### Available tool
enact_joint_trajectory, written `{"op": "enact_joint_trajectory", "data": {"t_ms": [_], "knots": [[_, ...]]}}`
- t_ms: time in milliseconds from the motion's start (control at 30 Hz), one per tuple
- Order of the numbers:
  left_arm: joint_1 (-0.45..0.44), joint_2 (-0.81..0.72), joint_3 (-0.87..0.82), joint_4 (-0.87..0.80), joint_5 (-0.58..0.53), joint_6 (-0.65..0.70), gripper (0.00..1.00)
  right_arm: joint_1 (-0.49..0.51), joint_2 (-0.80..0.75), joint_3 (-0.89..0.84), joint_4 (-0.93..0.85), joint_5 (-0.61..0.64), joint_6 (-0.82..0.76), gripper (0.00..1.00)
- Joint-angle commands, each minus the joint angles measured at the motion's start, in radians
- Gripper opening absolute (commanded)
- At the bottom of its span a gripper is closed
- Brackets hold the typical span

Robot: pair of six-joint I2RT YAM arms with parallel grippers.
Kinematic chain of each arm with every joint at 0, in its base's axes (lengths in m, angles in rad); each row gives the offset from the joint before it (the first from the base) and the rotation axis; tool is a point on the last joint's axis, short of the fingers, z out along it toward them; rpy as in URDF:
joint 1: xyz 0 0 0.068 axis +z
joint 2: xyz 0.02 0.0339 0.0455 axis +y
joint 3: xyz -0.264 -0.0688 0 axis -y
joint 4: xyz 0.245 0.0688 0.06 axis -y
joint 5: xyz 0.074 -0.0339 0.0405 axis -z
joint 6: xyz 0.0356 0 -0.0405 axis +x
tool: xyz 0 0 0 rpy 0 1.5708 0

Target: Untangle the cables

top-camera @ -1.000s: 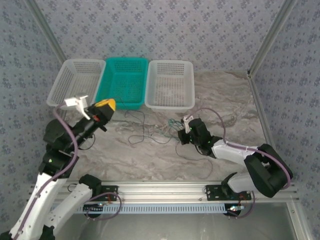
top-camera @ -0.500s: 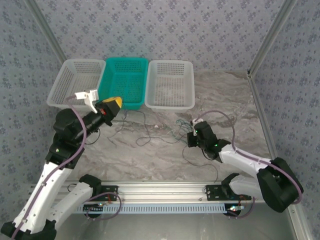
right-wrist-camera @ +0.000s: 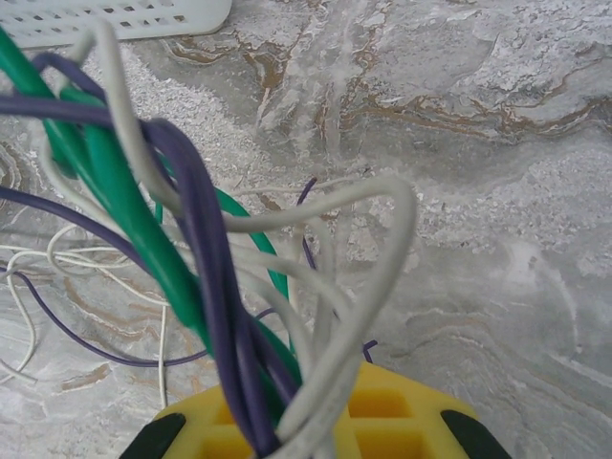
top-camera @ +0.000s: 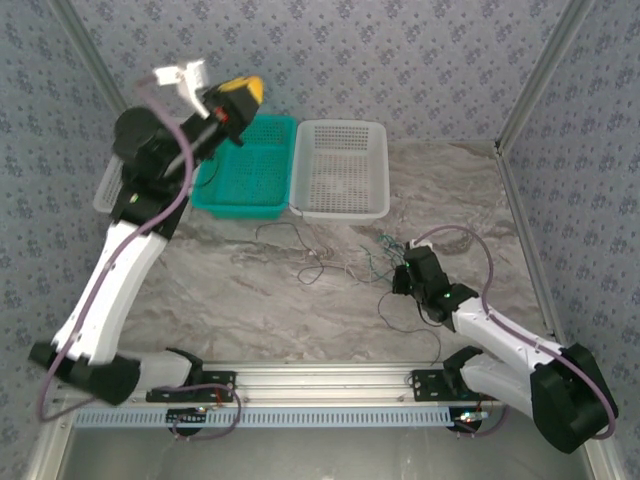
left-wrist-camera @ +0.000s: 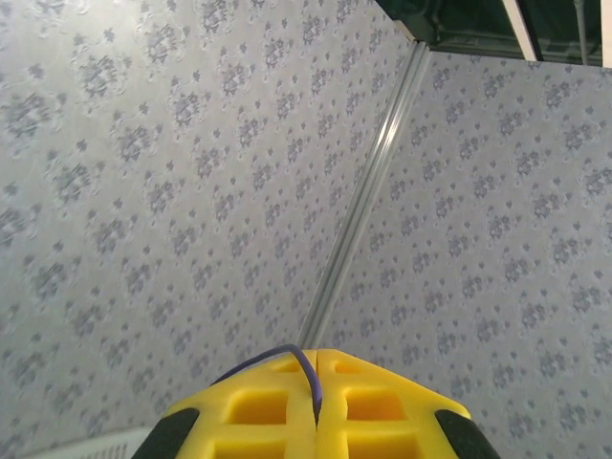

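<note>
Barely under way, by the look of it. On the counter [top-camera: 250,310], between the baskets and the arms, a loose snarl of cables [top-camera: 312,268], loops crossing one another, nothing laid out singly. No cable to be made out in the teal basket [top-camera: 262,170] or in the white basket [top-camera: 340,170] beside it. Judging from that: nearly all of the separating left to do.

High above the teal basket, left fingers [left-wrist-camera: 253,413] pressed shut on one thin bluish-purple strand, shown by the left wrist view as a short arc rising from the seam between them. Cannot follow that strand down to the counter from above; too fine. Possibly one cable lifted clear of the rest, so one pull in hand at best.

Low over the counter, at the right end of the snarl, right fingers [right-wrist-camera: 402,426] clamped on a bunch: green, purple and off-white strands together, twisted round each other right at the grip. More purple and off-white loops flat on the counter just beyond.

As for looks: hair-thin, limp wires, dark, green-teal and pale, curling in slack loops, ends hard to pick out. Likely to drag neighbours along when pulled.
</note>
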Motion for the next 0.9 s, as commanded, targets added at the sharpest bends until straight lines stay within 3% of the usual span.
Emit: {"op": "enact_joint_trajectory", "data": {"t_ms": [0, 133, 233, 267, 367, 500, 633, 733, 867], "knots": [[0.001, 0.191, 0.125, 0.037, 0.044, 0.004, 0.0, -0.006, -0.041, 0.004, -0.052, -0.028, 0.016, 0.09], [-0.019, 0.428, 0.361, -0.146, -0.008, 0.044, 0.0, -0.006, -0.11, 0.017, -0.096, -0.069, 0.002, 0.09], [-0.039, 0.539, 0.426, -0.211, -0.032, 0.083, 0.02, -0.006, -0.179, 0.023, -0.134, -0.08, -0.011, 0.09], [-0.044, 0.557, 0.426, -0.219, -0.039, 0.091, 0.1, -0.007, -0.197, 0.025, -0.141, -0.083, -0.018, 0.08], [-0.061, 0.559, 0.397, -0.232, -0.044, 0.111, 0.48, -0.006, -0.256, 0.026, -0.148, -0.108, -0.058, 0.08], [-0.084, 0.437, 0.266, -0.218, -0.052, 0.198, 0.77, -0.008, -0.319, 0.035, -0.133, -0.206, -0.216, 0.09], [-0.113, 0.233, 0.044, -0.216, 0.005, 0.341, 0.86, -0.022, -0.356, 0.07, -0.139, -0.282, -0.398, 0.06], [-0.143, 0.036, -0.194, -0.171, 0.027, 0.441, 0.99, -0.056, -0.345, 0.134, -0.156, -0.295, -0.385, 0.05], [-0.169, -0.208, -0.54, -0.024, 0.009, 0.447, 0.99, -0.138, -0.287, 0.211, -0.093, -0.484, -0.279, 0.03]]}}
